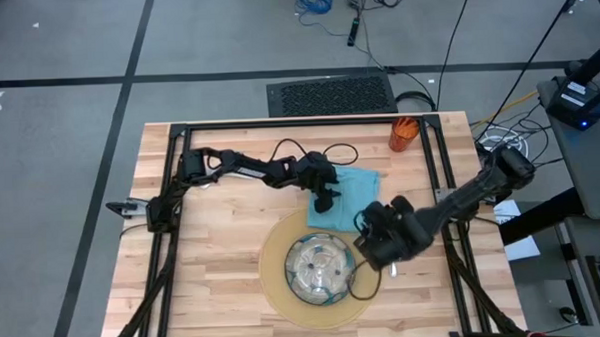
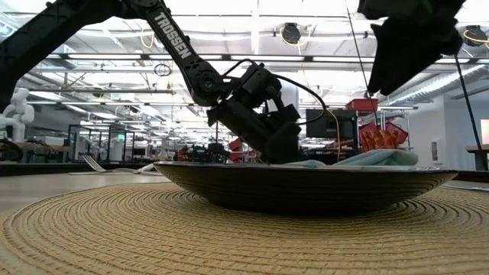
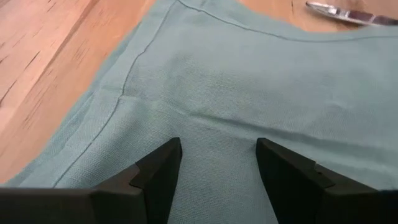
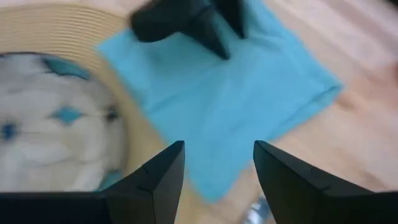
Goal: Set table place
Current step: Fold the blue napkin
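Hovering with jaws parted over the teal napkin (image 1: 346, 195), the left gripper (image 1: 326, 200) could bunch it; the right gripper (image 1: 375, 248), open at the mat's (image 1: 275, 254) two o'clock, may collide.

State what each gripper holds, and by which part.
Nothing is held. The left gripper is open just above the teal napkin; the right gripper is open above the napkin's edge by the mat.
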### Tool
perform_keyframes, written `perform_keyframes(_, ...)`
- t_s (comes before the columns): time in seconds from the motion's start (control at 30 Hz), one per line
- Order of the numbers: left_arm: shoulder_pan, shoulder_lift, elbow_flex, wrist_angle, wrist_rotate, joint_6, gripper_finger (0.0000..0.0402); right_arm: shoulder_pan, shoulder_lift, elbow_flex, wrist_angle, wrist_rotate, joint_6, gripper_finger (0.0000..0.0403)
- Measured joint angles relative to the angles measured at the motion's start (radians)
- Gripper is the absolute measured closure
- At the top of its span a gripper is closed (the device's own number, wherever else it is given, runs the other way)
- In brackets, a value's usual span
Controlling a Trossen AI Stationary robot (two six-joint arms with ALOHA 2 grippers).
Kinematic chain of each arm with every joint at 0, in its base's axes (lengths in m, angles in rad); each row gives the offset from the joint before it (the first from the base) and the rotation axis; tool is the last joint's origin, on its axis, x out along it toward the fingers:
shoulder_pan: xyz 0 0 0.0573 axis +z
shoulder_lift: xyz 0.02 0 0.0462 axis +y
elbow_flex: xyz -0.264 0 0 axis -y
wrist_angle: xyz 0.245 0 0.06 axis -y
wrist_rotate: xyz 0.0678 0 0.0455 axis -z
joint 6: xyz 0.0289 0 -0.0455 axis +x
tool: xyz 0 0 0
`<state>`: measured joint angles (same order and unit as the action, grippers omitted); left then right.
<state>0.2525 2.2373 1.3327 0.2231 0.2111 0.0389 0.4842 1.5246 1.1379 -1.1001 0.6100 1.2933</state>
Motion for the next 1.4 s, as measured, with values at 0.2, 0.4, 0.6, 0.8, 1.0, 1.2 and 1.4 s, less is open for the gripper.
perform_keyframes(0.2,0.020,-0.011,-0.001,-0.019,0.007,-0.005,0.0203,0.068,0.000,-0.071,0.120,0.052,0.053,0.0220)
perform_keyframes(0.4,0.024,-0.096,-0.007,-0.055,0.006,-0.007,0.0203,0.065,0.001,-0.129,0.263,0.054,-0.081,0.0220)
perform_keyframes(0.6,0.038,-0.218,-0.002,-0.178,-0.067,0.041,0.0203,0.058,0.001,-0.156,0.238,0.057,-0.123,0.0220)
perform_keyframes(0.8,0.078,-0.216,-0.004,-0.272,-0.092,0.099,0.0203,0.061,0.001,-0.238,0.254,0.026,-0.016,0.0220)
perform_keyframes(1.0,0.089,-0.205,-0.003,-0.202,-0.034,0.134,0.0203,-0.005,0.002,-0.304,0.375,0.065,-0.027,0.0220)
perform_keyframes(1.2,0.090,-0.195,-0.002,-0.184,0.031,0.161,0.0203,-0.133,0.002,-0.319,0.498,-0.016,-0.185,0.0220)
perform_keyframes(1.4,0.101,-0.165,-0.003,-0.208,0.066,0.220,0.0203,-0.247,0.002,-0.320,0.490,-0.117,-0.253,0.0220)
